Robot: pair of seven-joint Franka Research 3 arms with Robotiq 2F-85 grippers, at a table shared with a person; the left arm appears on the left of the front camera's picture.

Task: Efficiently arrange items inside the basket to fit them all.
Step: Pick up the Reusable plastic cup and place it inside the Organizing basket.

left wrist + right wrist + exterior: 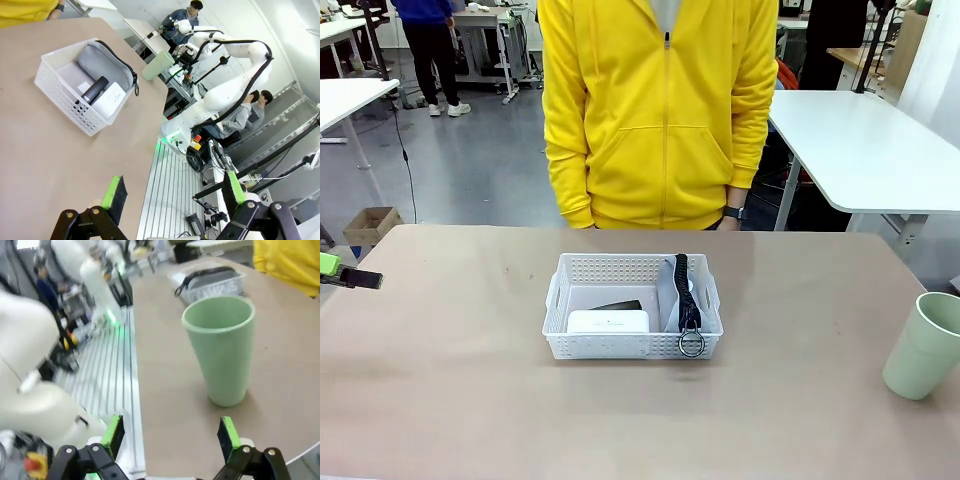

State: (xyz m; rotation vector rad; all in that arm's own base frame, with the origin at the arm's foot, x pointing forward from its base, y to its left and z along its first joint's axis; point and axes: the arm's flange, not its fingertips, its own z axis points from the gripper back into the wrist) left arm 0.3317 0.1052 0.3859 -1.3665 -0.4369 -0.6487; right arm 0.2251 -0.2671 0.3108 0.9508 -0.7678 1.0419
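The white perforated basket [630,346] sits mid-table in front of a person in a yellow hoodie. Inside it, the grey pouch [669,290] stands on edge along the right side, its black strap and metal ring [691,343] hanging over the front rim. A flat white box [608,321] lies at the front left with the black stapler [618,305] behind it. The pale green cup [925,345] stands upright on the table at far right. My right gripper [171,437] is open just short of the cup [222,347]. My left gripper [173,192] is open over the table's left edge, far from the basket [60,95].
The person's hands hang at the far table edge. Bare tabletop surrounds the basket on all sides. One green-padded fingertip [340,270] of the left gripper shows at the far left. Other white tables and a person stand farther off.
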